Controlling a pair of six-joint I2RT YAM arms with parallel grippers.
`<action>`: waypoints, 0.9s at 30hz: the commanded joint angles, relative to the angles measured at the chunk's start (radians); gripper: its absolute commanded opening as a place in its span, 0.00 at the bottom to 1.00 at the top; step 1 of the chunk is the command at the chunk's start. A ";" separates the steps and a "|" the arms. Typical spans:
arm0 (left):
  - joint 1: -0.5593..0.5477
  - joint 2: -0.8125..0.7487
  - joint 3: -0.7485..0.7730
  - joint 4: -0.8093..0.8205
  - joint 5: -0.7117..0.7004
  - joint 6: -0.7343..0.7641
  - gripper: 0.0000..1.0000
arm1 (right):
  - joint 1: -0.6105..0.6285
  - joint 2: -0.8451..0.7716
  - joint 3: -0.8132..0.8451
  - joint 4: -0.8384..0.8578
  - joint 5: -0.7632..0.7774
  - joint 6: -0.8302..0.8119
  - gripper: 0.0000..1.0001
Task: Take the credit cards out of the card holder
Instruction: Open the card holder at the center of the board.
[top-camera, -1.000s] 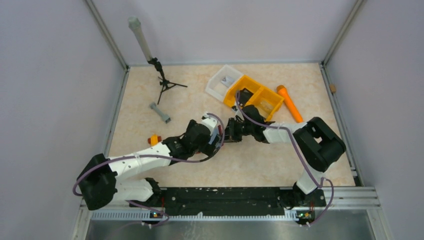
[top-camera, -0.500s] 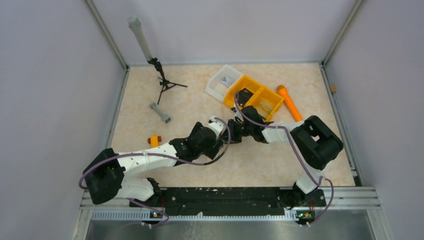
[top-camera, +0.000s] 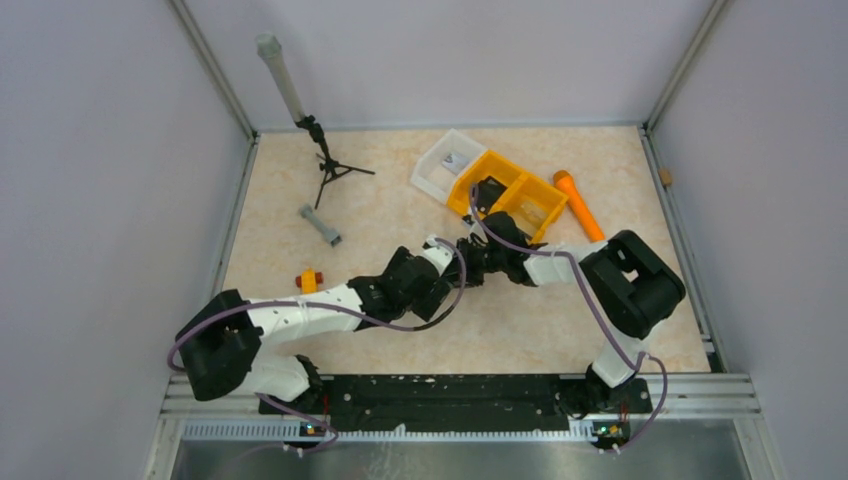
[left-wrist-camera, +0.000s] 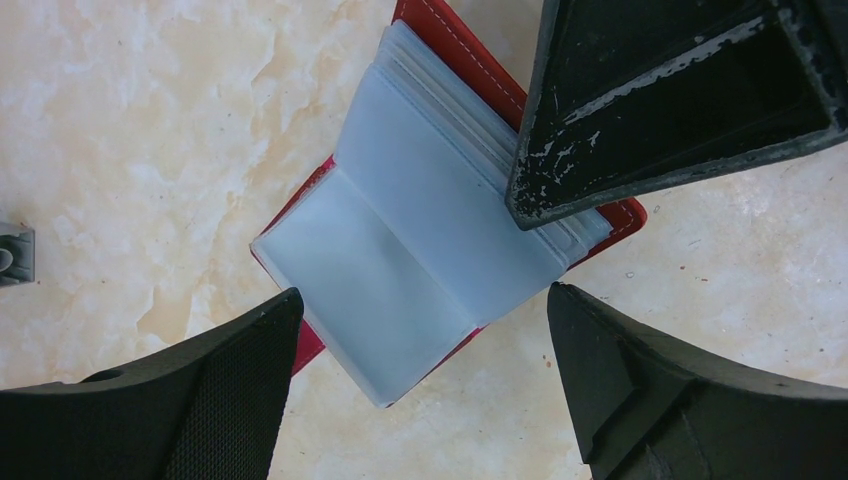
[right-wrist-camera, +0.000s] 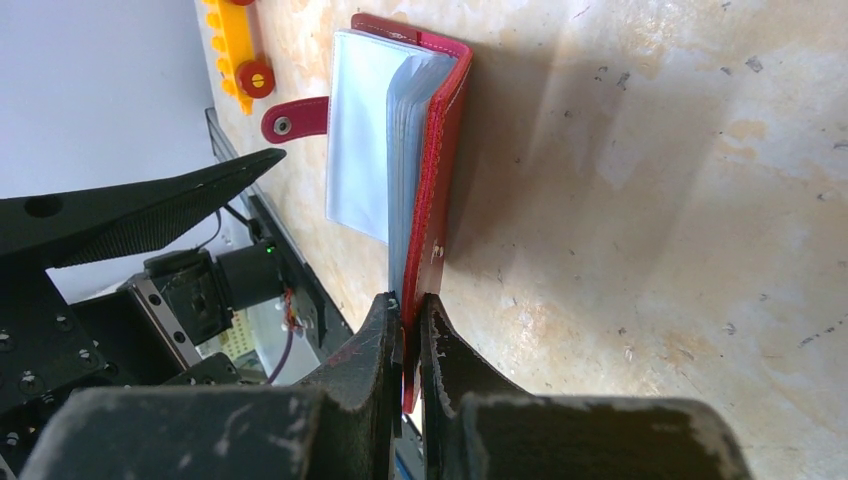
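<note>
Overhead light: bright and even over the pale marbled desk, shadows faint.
Right wrist shadow: soft dark patch on the desk, right of the dark red folding card holder.
Left wrist contrast: left arm's black fingers go nearly featureless.
Focus: pale sleeves crisp.

Right gripper clamps 1 card holder edge, blocking it; other edges free under spread left gripper.
</note>
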 joint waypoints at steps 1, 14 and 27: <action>-0.014 0.018 0.041 0.003 -0.008 0.005 0.95 | -0.009 0.008 0.034 0.055 -0.024 0.002 0.00; -0.015 0.009 0.047 -0.039 -0.119 -0.076 0.77 | -0.012 0.015 0.037 0.044 -0.018 -0.013 0.00; 0.015 0.094 0.132 -0.210 -0.201 -0.283 0.59 | -0.012 0.000 0.045 0.030 -0.009 -0.023 0.00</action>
